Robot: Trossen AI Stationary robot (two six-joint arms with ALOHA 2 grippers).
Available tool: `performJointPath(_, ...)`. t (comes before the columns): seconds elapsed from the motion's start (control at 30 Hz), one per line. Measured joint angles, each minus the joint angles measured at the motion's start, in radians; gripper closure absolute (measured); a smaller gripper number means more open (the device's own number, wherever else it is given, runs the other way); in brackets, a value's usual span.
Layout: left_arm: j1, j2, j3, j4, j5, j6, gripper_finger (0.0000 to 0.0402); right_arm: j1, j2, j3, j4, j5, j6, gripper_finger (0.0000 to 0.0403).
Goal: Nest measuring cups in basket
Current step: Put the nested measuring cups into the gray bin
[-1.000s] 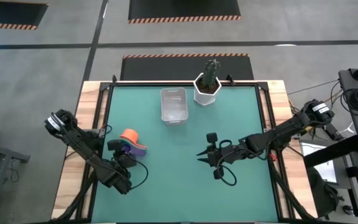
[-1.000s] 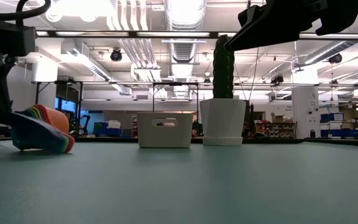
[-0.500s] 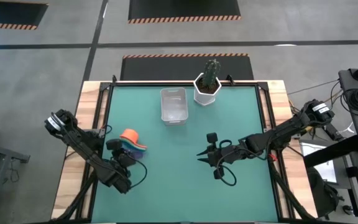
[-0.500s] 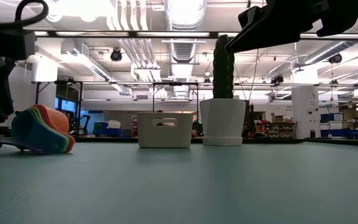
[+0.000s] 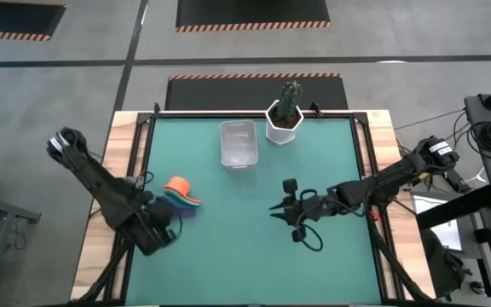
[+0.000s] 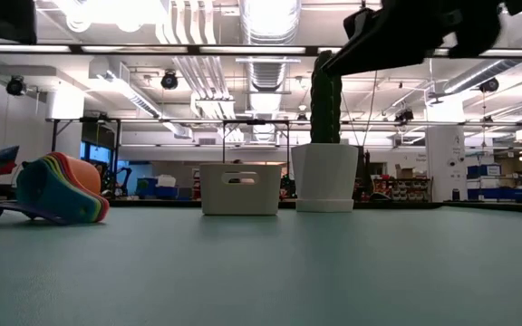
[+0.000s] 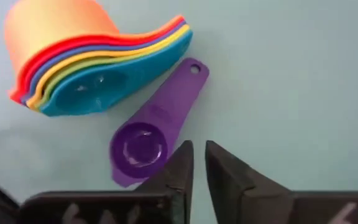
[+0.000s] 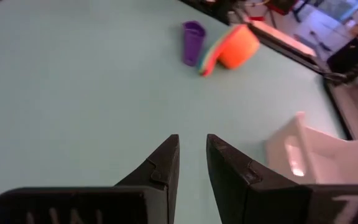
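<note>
Tool on the left arm [image 7: 199, 163] hangs near the desk's left edge, fingers nearly pressed together and empty, just above the purple cup [image 7: 154, 130], which lies beside the tipped nested stack of cups [image 5: 177, 189]. Basket [image 5: 238, 144] sits empty near the far edge, and the right tool [image 5: 281, 205], fingers close together, hovers mid-desk.
</note>
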Motion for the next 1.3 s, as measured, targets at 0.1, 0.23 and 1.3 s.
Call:
performJointPath(0.1, 0.022, -0.122, -0.087, 0.075, 0.0, -0.069, 0.0397, -0.052, -0.007, 0.012, 0.001, 0.0, -0.02, 0.0335)
performJointPath(0.23, 0.044, -0.231, -0.214, 0.122, 0.003, -0.175, 0.0386, -0.14, -0.007, 0.039, -0.005, -0.025, -0.047, 0.0335)
performJointPath(1.3, -0.17, -0.203, -0.102, 0.126, -1.156, 0.603, 0.0341, -0.369, 0.727, 0.803, 0.002, -0.263, 0.182, 0.0178)
